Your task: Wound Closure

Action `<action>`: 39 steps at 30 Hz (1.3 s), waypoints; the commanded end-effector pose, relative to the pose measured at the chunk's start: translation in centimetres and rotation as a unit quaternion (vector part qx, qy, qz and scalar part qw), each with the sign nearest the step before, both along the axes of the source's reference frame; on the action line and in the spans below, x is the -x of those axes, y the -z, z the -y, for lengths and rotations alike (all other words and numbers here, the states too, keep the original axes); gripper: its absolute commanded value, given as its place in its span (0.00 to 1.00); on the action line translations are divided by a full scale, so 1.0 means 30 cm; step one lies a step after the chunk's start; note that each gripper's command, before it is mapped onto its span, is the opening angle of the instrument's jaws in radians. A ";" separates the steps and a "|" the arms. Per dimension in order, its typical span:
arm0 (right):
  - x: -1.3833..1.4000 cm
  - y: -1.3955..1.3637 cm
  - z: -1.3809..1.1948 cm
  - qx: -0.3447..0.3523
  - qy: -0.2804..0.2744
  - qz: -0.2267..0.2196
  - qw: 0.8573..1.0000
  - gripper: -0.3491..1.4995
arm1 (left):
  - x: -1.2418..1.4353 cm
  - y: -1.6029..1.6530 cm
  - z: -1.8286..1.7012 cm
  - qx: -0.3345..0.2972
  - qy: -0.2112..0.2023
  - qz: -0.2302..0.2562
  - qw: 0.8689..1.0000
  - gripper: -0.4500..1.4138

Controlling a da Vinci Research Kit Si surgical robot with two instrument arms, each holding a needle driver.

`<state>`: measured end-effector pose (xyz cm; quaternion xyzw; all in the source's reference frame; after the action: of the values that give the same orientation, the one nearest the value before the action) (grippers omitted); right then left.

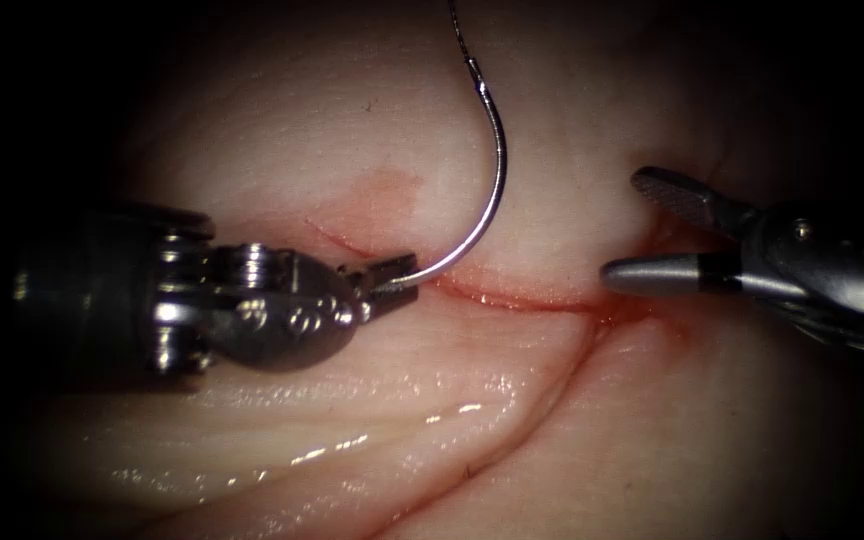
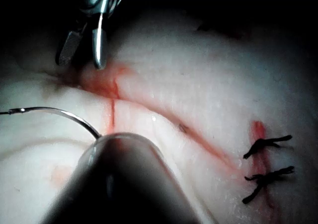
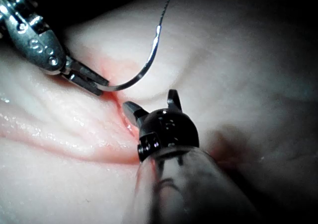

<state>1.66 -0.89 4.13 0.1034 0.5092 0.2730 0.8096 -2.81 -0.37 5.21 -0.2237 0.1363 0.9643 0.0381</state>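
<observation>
My left tool (image 1: 402, 278) lies over the left part of the cut (image 1: 512, 298), its jaws shut on the curved needle (image 1: 500, 170) close to its pointed end. The needle arcs upward, free of the tissue (image 1: 452, 380). The thread (image 1: 457, 25) leaves its blunt end and runs up out of view. My right tool (image 1: 642, 230) hovers at the right end of the cut, jaws open and holding nothing. The right wrist view shows my right tool (image 3: 151, 104) open just beside the needle (image 3: 144, 70) held by the left tool (image 3: 84, 77).
Red fluid (image 1: 642, 305) lines the cut and pools near its right end. A fold (image 1: 532, 400) branches down from the cut. In the left wrist view, two knotted dark stitches (image 2: 266, 144) with cut ends sit on a separate red cut, past my left shaft (image 2: 119, 184).
</observation>
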 end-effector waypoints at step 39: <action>-0.0217 -0.0018 -0.0089 -0.052 -0.107 0.044 0.992 0.00 | 0.0112 0.004 0.004 0.131 -0.019 -0.043 0.990 0.10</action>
<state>2.24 -0.65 4.17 0.0774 0.4633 0.3904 0.7918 -3.09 -0.50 5.03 -0.1868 0.2636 0.9463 -0.0152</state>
